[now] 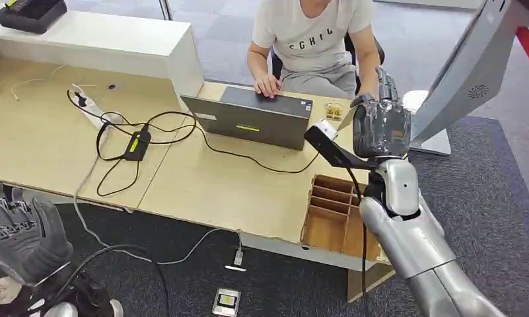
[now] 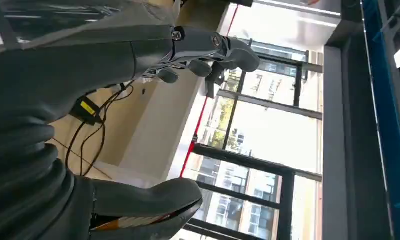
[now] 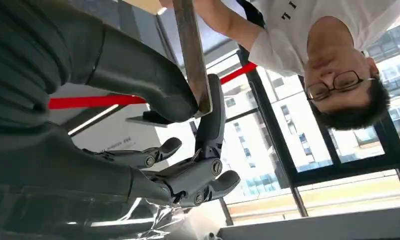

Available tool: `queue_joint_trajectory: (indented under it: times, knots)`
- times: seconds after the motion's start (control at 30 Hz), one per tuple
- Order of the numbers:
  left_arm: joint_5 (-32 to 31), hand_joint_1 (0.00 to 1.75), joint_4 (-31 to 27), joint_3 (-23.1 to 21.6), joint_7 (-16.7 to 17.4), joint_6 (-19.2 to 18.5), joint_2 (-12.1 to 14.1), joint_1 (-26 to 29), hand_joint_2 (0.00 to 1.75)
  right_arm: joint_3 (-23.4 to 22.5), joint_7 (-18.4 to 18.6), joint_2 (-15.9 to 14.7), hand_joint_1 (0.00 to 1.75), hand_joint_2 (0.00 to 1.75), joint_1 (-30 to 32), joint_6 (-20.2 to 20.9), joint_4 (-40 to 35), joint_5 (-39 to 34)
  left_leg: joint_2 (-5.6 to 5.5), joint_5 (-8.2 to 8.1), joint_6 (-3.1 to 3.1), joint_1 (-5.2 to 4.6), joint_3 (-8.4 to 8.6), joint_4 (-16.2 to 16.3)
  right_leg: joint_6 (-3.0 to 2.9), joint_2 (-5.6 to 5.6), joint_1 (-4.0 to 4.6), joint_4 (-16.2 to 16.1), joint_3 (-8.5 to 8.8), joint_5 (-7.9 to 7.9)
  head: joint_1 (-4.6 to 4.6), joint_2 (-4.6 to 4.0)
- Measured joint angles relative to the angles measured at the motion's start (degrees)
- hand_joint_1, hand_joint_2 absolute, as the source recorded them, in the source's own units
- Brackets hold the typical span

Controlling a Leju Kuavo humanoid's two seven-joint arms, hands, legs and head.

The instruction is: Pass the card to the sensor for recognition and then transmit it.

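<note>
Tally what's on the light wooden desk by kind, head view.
Grey open laptop: 1
White power strip: 1
Black power adapter with yellow label: 1
Brown wooden divided organizer box: 1
Small brass-coloured item beside the laptop: 1
Total: 5

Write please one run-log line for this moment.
right hand: raised, pinches card | left hand: raised, holds nothing | person: seated at laptop | card: not yet handed over

A person (image 1: 311,39) sits behind the desk (image 1: 202,185) at a grey laptop (image 1: 251,119), with a power strip (image 1: 90,105), tangled cables (image 1: 139,135) and a wooden organiser (image 1: 334,211) nearby.
</note>
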Motion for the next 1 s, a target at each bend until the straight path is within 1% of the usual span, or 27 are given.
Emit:
queue_joint_trajectory:
  times: [0.2,0.4,0.57,0.8,1.0]
  knots:
    - [-0.8,0.0,-0.1,0.7,0.0,0.0,-1.5,1.6,1.75,1.0,2.4,4.6,1.75,1.75,-6.3,-0.7,7.3,3.4,-0.01,0.01,0.0,0.0,-0.01,0.0,0.0,-0.03,0.01,0.0,-0.03,-0.01,0.0,0.0]
    - [-1.4,0.0,-0.5,1.6,0.0,0.0,-2.5,3.2,1.75,1.9,4.6,7.6,1.75,1.75,-10.9,-0.9,12.2,6.0,0.0,0.0,0.0,0.0,0.0,0.0,0.0,-0.02,0.0,0.0,-0.04,-0.01,0.02,0.0]
    - [-1.4,0.0,-0.8,1.8,0.0,0.0,-2.8,3.8,1.75,2.5,5.2,9.0,1.75,1.75,-12.8,-0.9,14.7,6.6,-0.01,0.01,-0.01,-0.01,0.02,0.0,0.0,-0.02,0.0,0.0,-0.04,0.0,0.0,0.0]
    - [-1.2,0.0,-1.1,2.1,0.0,0.0,-3.1,4.0,1.75,3.0,6.0,9.9,1.75,1.75,-14.1,-0.7,17.2,7.8,-0.02,0.01,-0.01,0.0,0.02,0.0,0.0,-0.02,0.01,0.0,-0.03,0.0,0.02,0.0]
    - [-2.1,0.0,-2.3,3.7,0.0,0.2,-4.4,4.9,1.75,3.7,5.9,11.6,1.75,1.75,-14.8,0.4,19.3,9.6,-0.02,0.0,-0.01,0.0,0.02,0.0,0.0,0.0,0.01,0.0,-0.04,-0.01,0.02,0.0]
